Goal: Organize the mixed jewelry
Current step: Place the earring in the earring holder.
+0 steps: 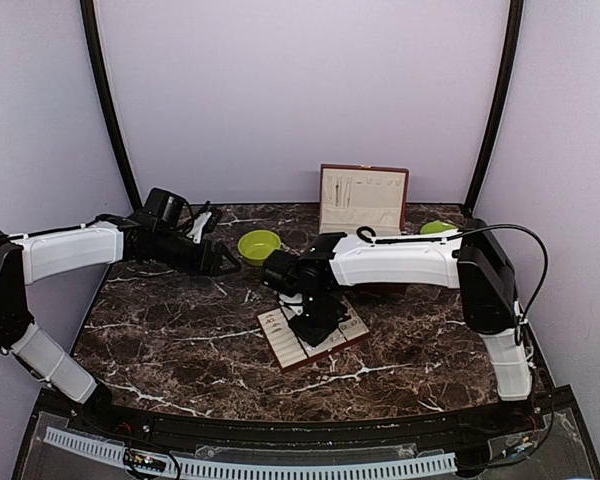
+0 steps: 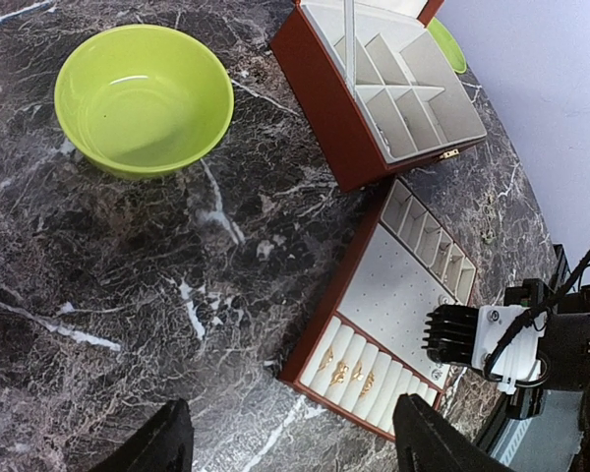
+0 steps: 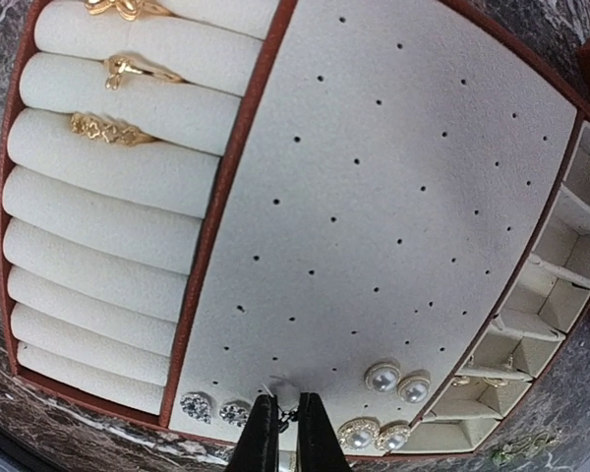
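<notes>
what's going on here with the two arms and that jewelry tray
The right gripper is shut, its tips down at the edge of the perforated panel of the tray, among the stud earrings. Whether it pinches one is too small to tell. Three gold rings sit in the ring rolls. The left gripper hangs open above the table near the green bowl, holding nothing. The box lies open next to the tray.
</notes>
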You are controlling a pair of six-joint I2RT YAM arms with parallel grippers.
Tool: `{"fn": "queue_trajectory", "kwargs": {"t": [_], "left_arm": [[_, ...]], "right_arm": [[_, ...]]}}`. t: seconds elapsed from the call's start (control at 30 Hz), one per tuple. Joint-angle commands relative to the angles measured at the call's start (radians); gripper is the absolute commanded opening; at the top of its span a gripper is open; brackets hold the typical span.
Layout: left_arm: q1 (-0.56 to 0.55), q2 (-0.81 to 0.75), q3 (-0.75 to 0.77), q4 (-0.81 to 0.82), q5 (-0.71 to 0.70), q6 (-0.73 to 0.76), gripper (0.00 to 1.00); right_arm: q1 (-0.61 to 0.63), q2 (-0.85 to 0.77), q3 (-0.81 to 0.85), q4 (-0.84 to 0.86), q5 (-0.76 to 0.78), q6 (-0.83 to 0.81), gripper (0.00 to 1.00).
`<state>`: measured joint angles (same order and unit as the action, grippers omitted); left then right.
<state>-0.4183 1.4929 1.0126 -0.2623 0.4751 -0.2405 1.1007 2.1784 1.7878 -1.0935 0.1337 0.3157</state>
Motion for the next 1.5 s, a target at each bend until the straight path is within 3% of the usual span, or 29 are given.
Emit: {"fn": "queue_trajectory", "kwargs": {"t": [0.0,1.47], "left_arm": [[-0.004,-0.013,-0.010,0.006,0.017,-0.003,0.73],[-0.003,-0.020,-0.010,0.007,0.030,-0.008,0.73]], "right_arm": [[0.010,-0.001,0.028,-0.019,0.009,-0.008,0.04],[0.009,0.052,0.055,-0.055,0.061,-0.020,0.04]]}}
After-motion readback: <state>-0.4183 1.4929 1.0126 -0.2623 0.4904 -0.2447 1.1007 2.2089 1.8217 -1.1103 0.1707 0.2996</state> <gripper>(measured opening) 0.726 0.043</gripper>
